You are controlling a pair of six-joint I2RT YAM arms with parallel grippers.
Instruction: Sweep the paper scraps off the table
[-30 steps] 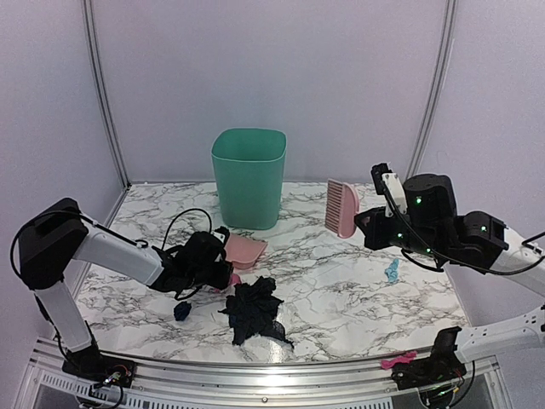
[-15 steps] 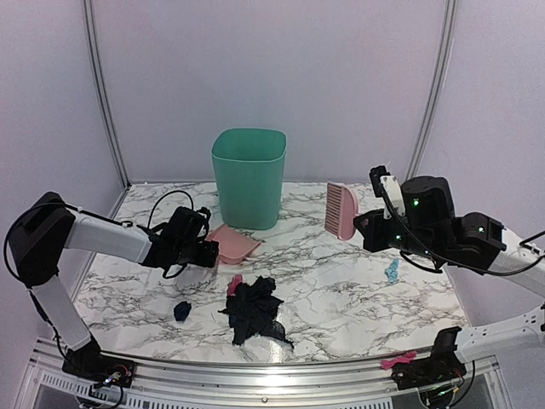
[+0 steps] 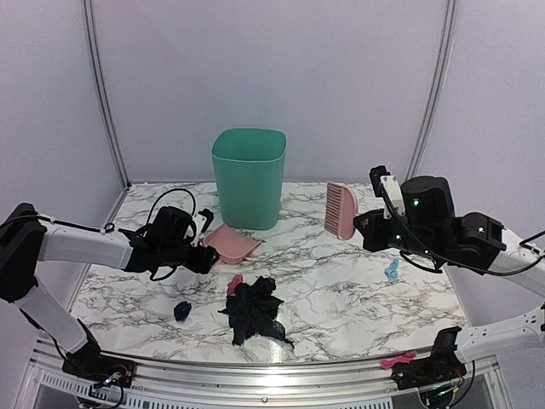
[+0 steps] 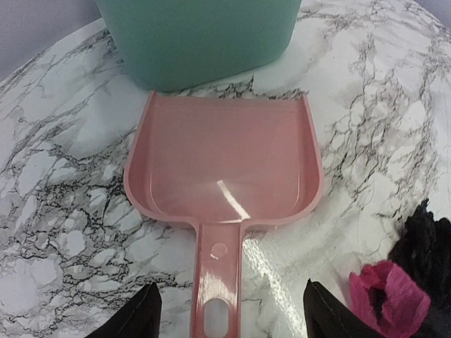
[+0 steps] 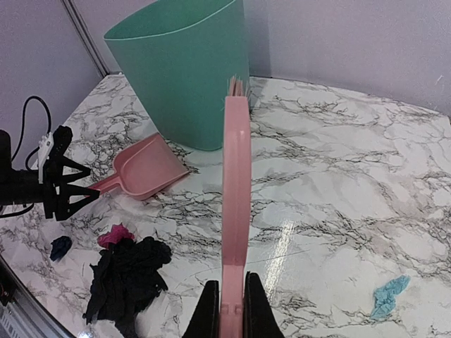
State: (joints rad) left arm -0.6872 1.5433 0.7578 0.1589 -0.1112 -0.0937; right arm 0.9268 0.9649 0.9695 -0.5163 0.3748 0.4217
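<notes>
Table (image 3: 341, 290): marble top, everything sits on it. Teal bin (image 3: 248, 175) stands ahead of my left claw, just past the dustpan's mouth.

Left claw (image 4: 229, 320): wide open, low over the table. Its fingers straddle the handle of the pink dustpan (image 4: 225, 162) with a gap on each side, so nothing is gripped. The pan lies flat, mouth toward the bin.

Right claw (image 5: 230, 313): clamped on the handle of the pink brush (image 5: 236, 211). The brush is held up off the table, pointing away from the claw toward the bin.

Paper scraps, all on the table:
- black pile (image 3: 254, 308): right of the left claw and nearer the front rail.
- light-blue piece (image 5: 390, 292): below the right claw, off to its right, well apart from the rest.
- pink scrap (image 4: 387, 296): just beside the left claw's right finger, touching the black pile.
- navy bit (image 3: 181, 311): behind the left claw, toward the front rail, alone.
</notes>
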